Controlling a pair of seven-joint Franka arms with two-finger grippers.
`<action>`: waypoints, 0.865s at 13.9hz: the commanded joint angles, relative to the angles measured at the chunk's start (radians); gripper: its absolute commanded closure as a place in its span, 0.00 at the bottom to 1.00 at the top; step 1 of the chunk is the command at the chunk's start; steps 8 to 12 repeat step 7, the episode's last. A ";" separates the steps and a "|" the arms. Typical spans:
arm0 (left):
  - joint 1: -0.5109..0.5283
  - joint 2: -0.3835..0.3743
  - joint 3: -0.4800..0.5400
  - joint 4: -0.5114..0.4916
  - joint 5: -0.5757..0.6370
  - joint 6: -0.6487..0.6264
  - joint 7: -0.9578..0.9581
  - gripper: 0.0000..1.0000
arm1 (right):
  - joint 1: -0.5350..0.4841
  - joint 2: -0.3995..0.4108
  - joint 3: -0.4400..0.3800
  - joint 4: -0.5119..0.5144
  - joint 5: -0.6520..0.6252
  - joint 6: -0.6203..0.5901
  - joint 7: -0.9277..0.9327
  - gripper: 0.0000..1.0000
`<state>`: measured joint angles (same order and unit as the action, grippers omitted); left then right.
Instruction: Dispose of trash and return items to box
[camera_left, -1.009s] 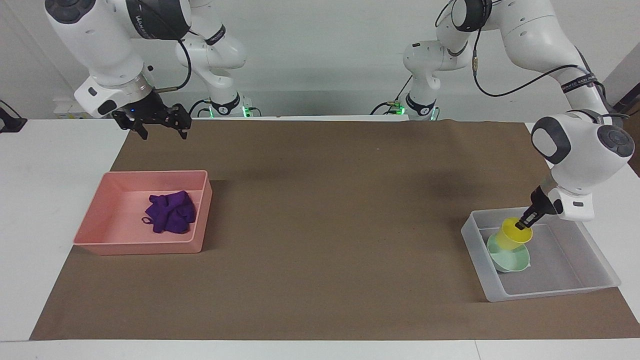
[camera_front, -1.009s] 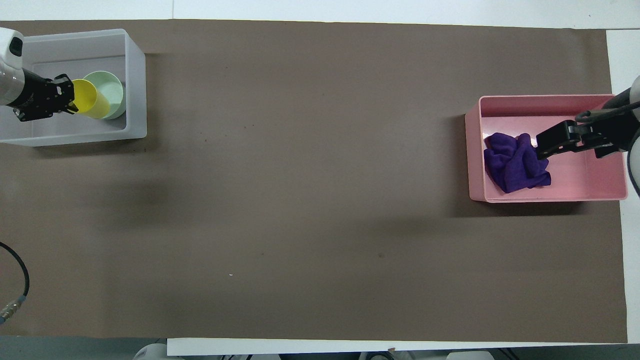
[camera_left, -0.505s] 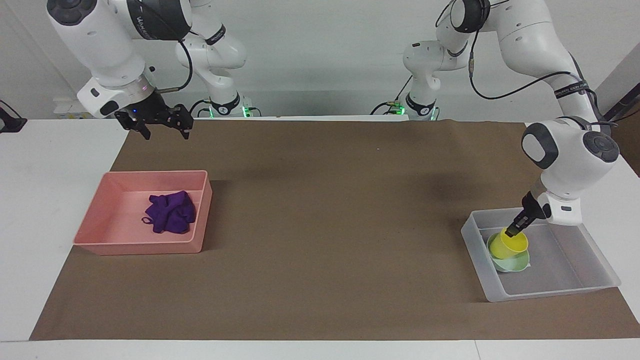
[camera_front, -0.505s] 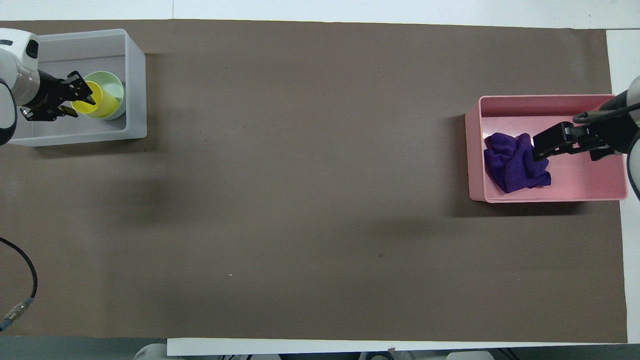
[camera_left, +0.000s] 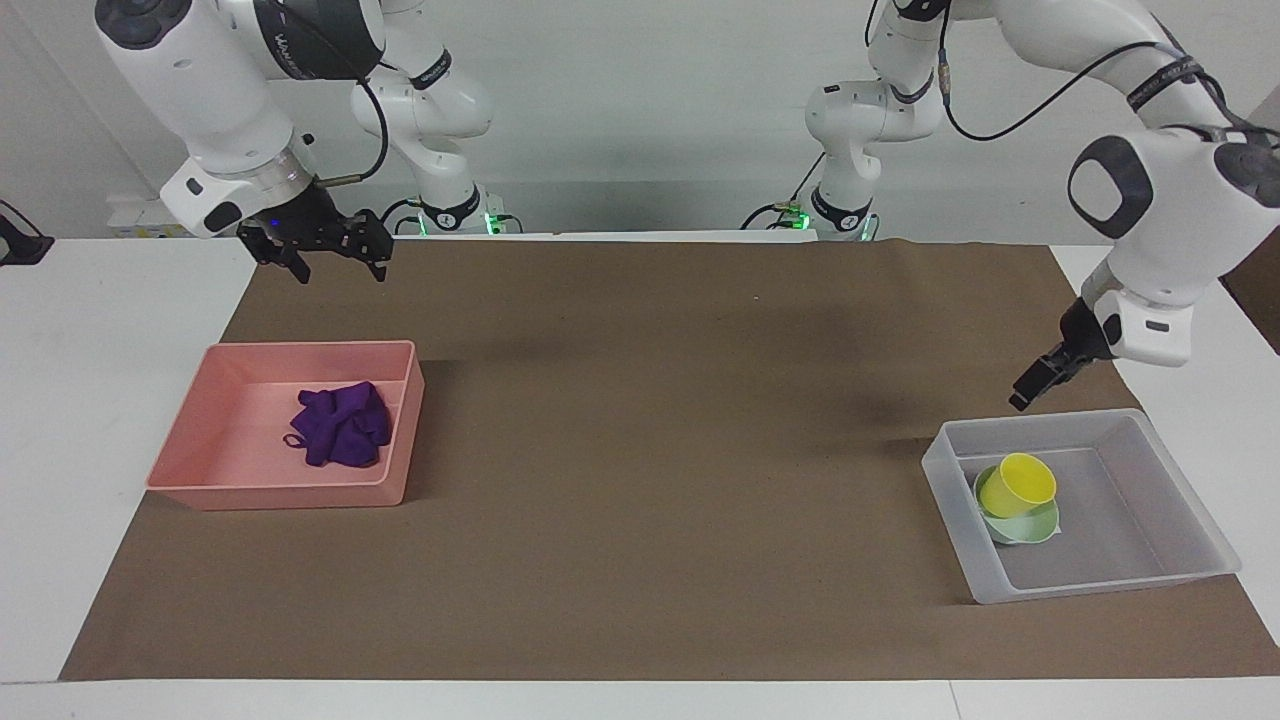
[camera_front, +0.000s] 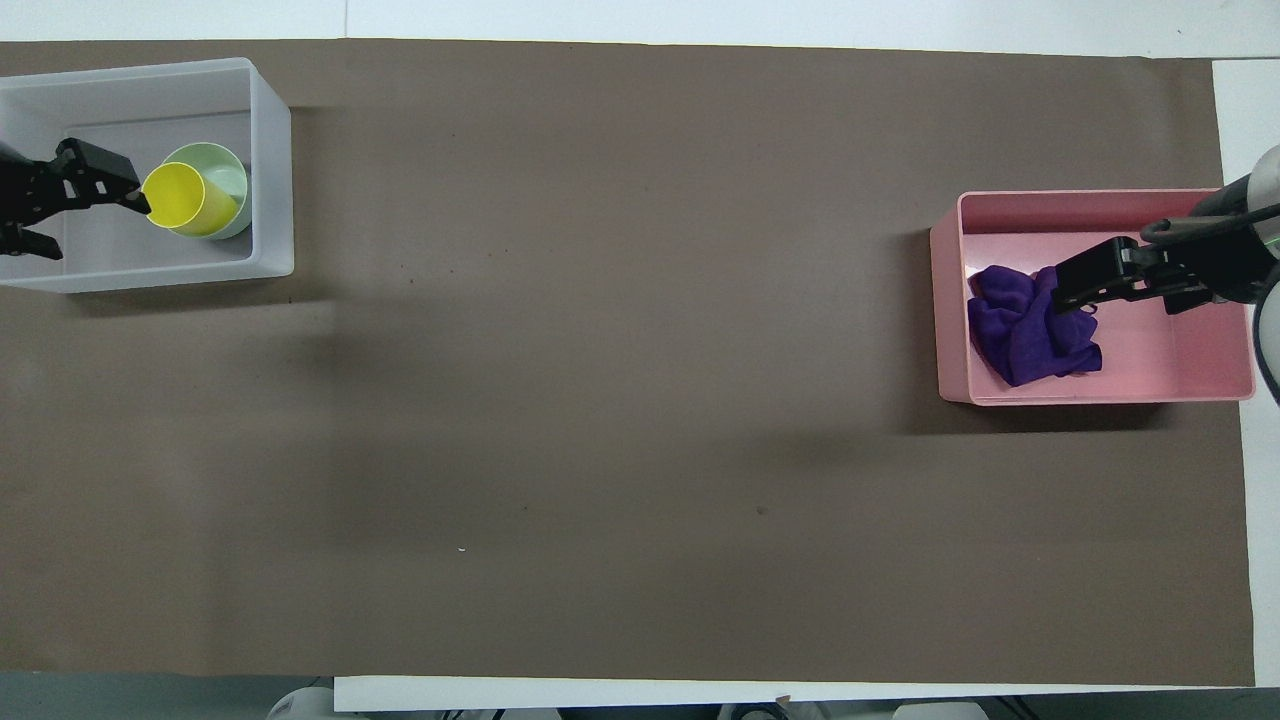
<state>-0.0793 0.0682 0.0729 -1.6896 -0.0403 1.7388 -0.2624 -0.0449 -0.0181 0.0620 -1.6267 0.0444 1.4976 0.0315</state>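
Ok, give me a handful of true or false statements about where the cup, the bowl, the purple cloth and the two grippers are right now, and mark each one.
1. The yellow cup rests in the mint-green bowl inside the clear-grey tray. True.
2. The left gripper is holding the yellow cup. False: it is raised above the tray and holds nothing.
3. The purple cloth lies in the pink tray. True.
4. The right gripper grips the purple cloth. False: it is up in the air, empty, with fingers apart.
5. The purple cloth lies on the brown mat between the trays. False: it is in the pink tray.
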 joint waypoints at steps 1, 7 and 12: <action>-0.042 -0.149 0.005 -0.027 0.030 -0.168 0.171 0.00 | 0.005 -0.028 -0.007 -0.045 0.029 0.038 -0.004 0.01; -0.076 -0.147 -0.025 0.017 0.063 -0.179 0.258 0.00 | 0.004 -0.042 -0.007 -0.076 0.031 0.046 -0.010 0.01; -0.076 -0.147 -0.025 0.017 0.063 -0.179 0.258 0.00 | 0.004 -0.042 -0.007 -0.076 0.031 0.046 -0.010 0.01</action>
